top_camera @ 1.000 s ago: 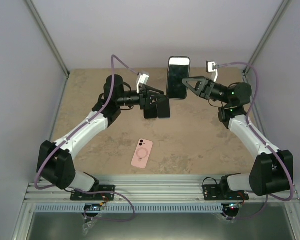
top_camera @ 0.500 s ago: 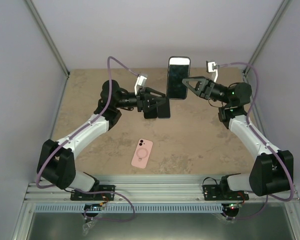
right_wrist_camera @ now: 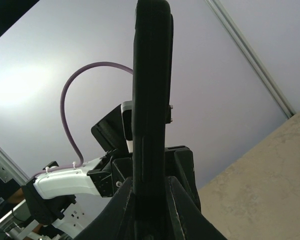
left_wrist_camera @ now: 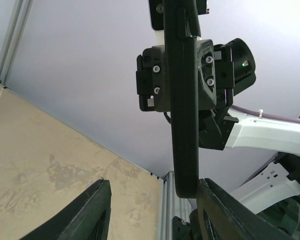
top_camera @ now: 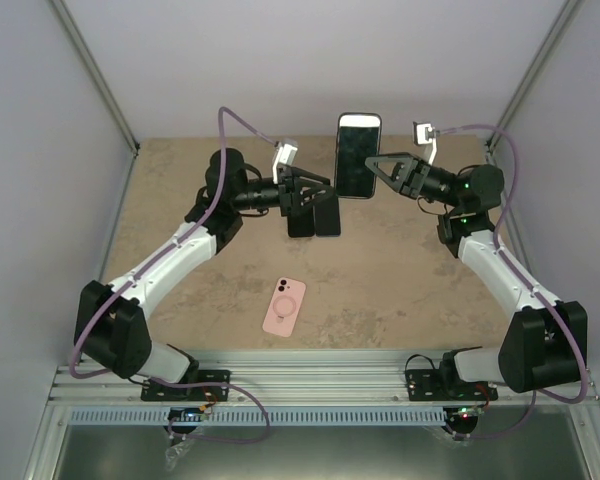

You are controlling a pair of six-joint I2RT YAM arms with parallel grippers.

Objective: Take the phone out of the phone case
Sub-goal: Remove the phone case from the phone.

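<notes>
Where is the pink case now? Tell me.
In the top view the pink case lies flat on the table near its front edge, slightly left of centre, nearer the left arm.

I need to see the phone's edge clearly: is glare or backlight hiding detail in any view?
Top view: a white reflection washes out the top of the screen of the phone. Left wrist view: the phone is a dark silhouette against the pale wall, with little edge detail. Right wrist view: same backlighting, plus a bright patch on the wall at left.
</notes>
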